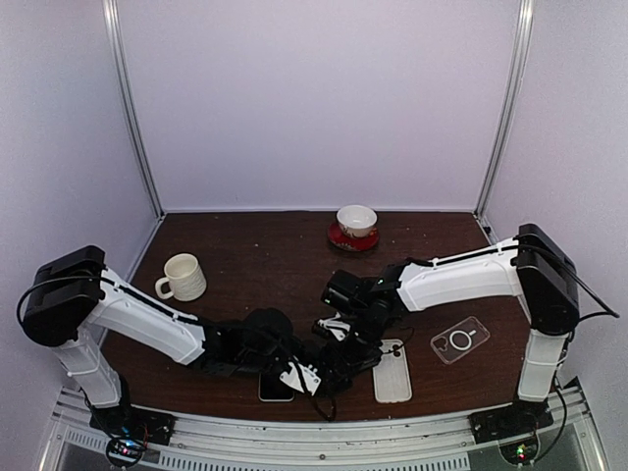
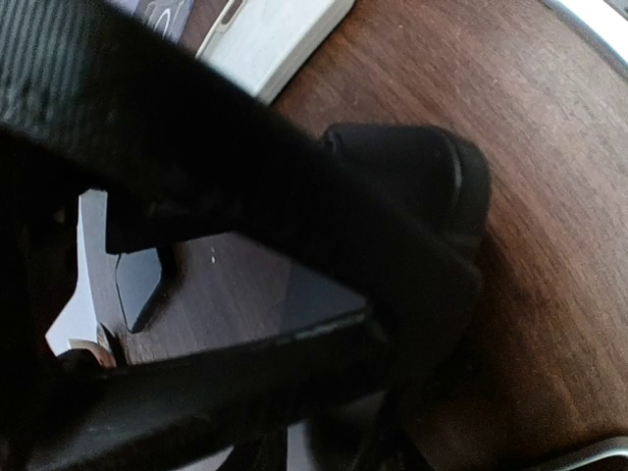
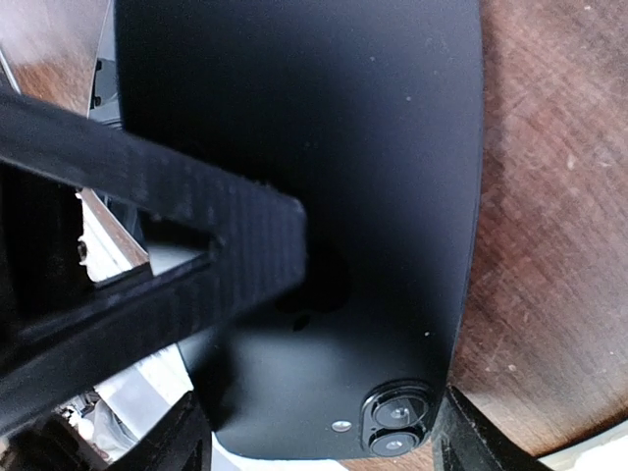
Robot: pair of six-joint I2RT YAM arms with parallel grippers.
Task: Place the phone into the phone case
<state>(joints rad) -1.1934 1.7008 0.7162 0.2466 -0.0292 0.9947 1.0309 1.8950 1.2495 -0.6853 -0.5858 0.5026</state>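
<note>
The phone is black. Its back faces my right wrist camera, with two round camera eyes at one corner. It is above the brown table, in the middle near the front edge. My right gripper is clamped on the phone, with one finger on each side near the camera eyes.

My left gripper is just beside it. A black bar crosses in front of the phone. I cannot tell if my left fingers are apart or together.

The white phone case lies flat just to the right. The clear phone case lies farther right and has a white ring on it.

A cream mug stands at the left. A cup sits on a red saucer at the back. Its marks are too small to read.
</note>
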